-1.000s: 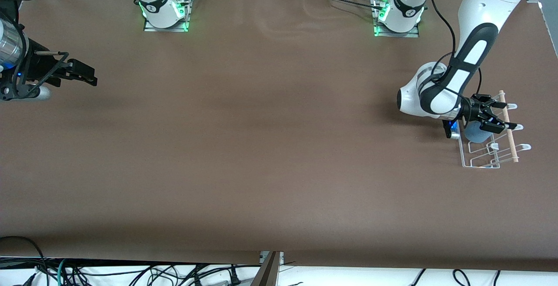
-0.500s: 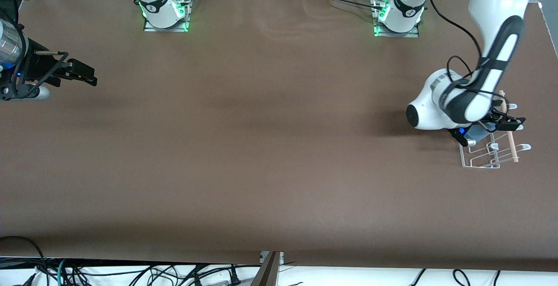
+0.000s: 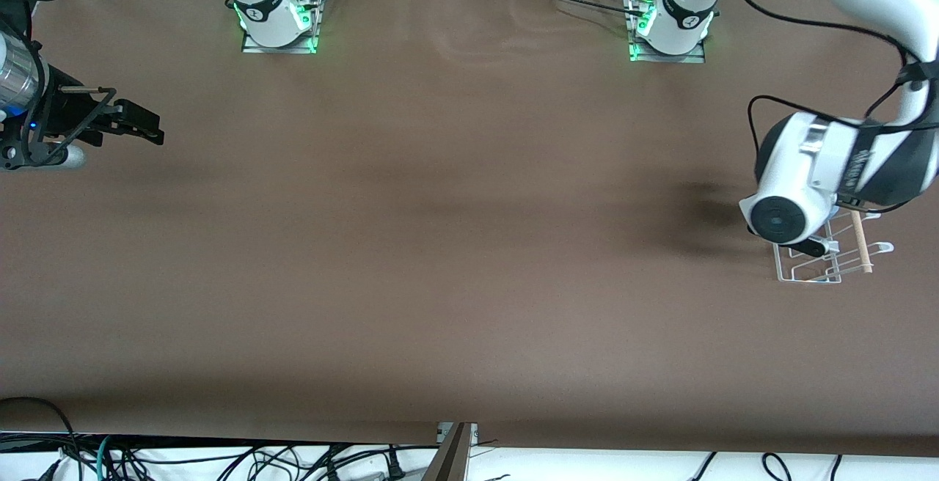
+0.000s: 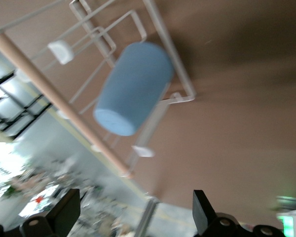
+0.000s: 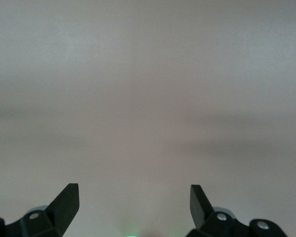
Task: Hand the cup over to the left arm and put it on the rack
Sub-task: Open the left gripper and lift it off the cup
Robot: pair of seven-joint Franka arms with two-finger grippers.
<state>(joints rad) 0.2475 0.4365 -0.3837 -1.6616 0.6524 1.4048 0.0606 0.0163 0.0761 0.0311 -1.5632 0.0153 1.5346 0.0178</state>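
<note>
Lifting away since the earlier frame, the left arm (image 3: pixel 821 173) now covers most of the rack (image 3: pixel 807 276) in the front view. Its left gripper (image 4: pixel 135 217), jaws spread and empty, hangs over the rack, where the light-blue cup (image 4: pixel 133 89) lies tilted among the wire loops beside the wooden dowel (image 4: pixel 49 94). Well apart from the rack, at the right arm's end of the table, the right gripper (image 3: pixel 139 125) waits with its jaws spread and empty.

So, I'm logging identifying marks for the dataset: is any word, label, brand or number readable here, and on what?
None can be read.
Round marks on the arm bases: too small to read.
The cup and rack: no print visible.
</note>
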